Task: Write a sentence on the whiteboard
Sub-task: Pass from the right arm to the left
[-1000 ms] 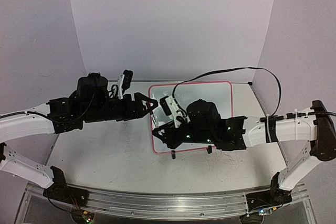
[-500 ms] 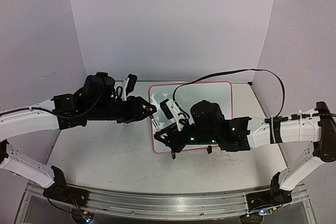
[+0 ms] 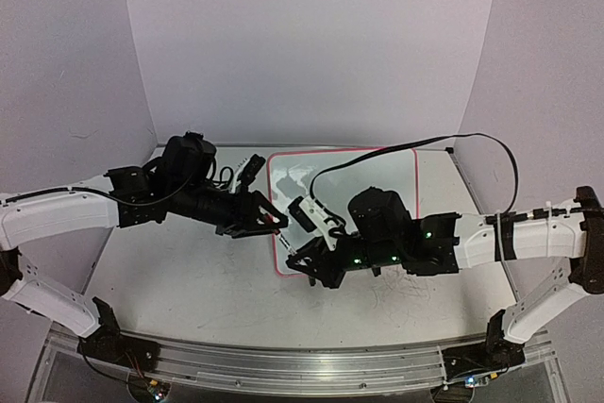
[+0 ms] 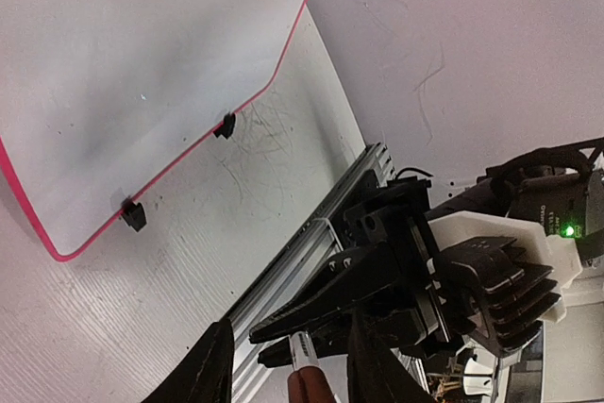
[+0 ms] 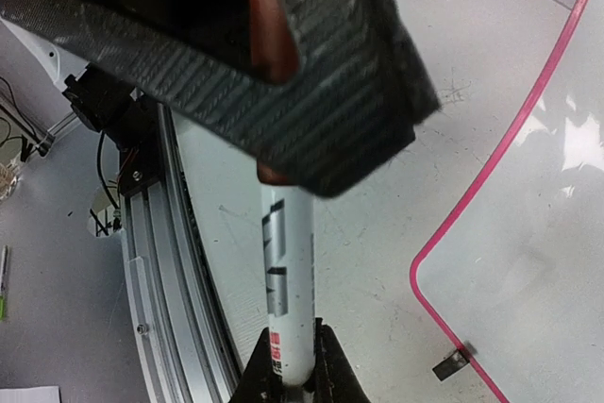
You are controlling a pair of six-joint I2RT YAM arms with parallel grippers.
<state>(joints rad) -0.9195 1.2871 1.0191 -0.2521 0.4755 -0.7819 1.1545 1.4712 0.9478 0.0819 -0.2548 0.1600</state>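
Observation:
The whiteboard (image 3: 377,172), white with a pink-red rim, lies flat at the back middle of the table; its face (image 4: 142,54) is blank and no sentence shows on it. My right gripper (image 5: 291,332) is shut on the white barrel of a marker (image 5: 286,261), held off the board's near-left corner (image 5: 444,309). The marker's red-brown cap (image 4: 308,390) points into my left gripper (image 4: 291,323). Its jaws stand on either side of the cap, with gaps showing between fingers and cap. In the top view the two grippers (image 3: 279,225) (image 3: 296,257) meet tip to tip.
An aluminium rail (image 3: 283,361) runs along the table's near edge. Two black clip feet (image 4: 225,125) stick out from the board's near rim. A black cable (image 3: 396,146) arcs over the board from the right arm.
My left gripper has moved right and toward the near edge, and its jaws have narrowed around the marker's cap. My right arm has shifted the marker slightly right and nearer.

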